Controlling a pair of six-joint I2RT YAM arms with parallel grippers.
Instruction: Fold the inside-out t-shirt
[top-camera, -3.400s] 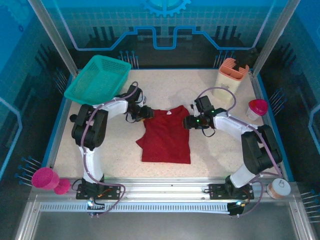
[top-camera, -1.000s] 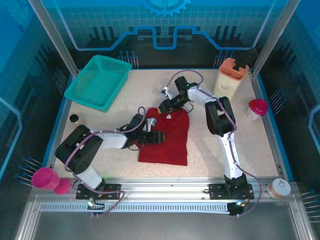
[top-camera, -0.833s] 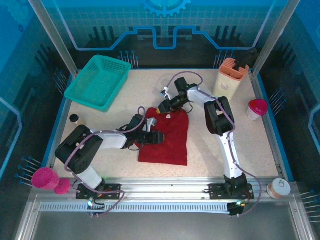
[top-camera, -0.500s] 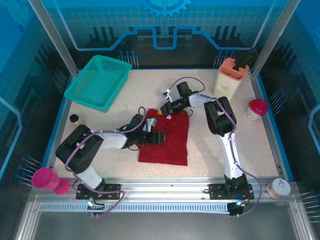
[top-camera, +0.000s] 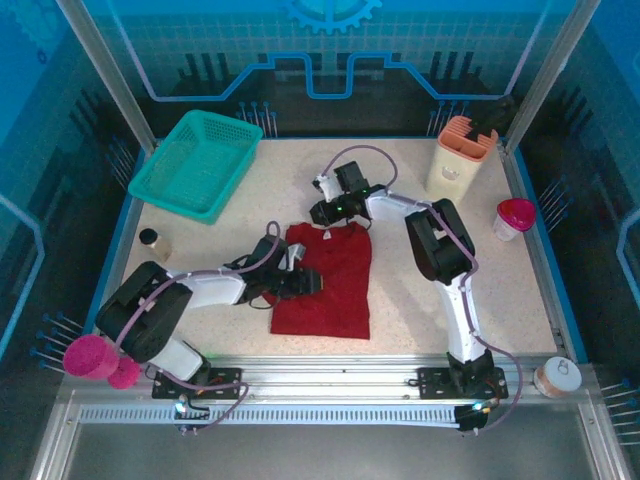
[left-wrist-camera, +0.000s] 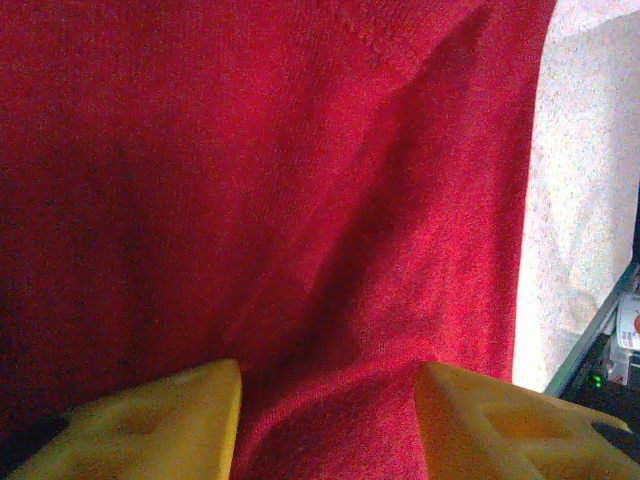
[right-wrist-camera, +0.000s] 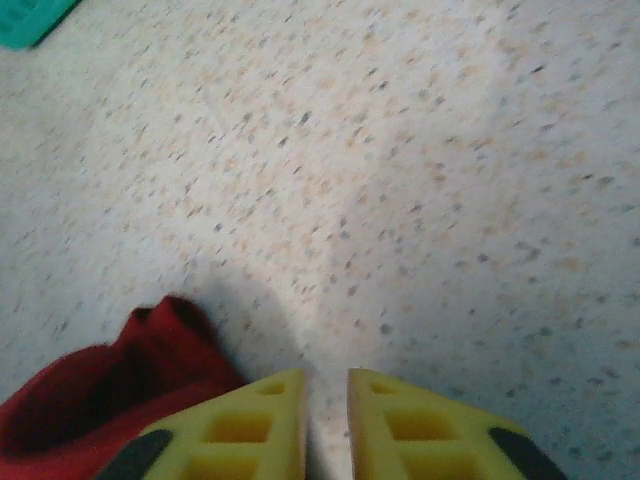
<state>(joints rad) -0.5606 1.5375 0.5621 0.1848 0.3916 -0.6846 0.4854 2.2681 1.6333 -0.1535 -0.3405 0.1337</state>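
Two grippers work at inside-out t-shirt (top-camera: 330, 290) — dark red, lying flat on speckled table (top-camera: 440, 290), centre of overhead frame. Left gripper (top-camera: 312, 282) low on cloth's left-middle; wrist view shows yellow fingers (left-wrist-camera: 150, 420) well apart, creased red fabric between, grip unclear. Right gripper (top-camera: 320, 212) at shirt's upper left corner — jaws narrow, mere slit, nothing between; cloth edge at its lower left.
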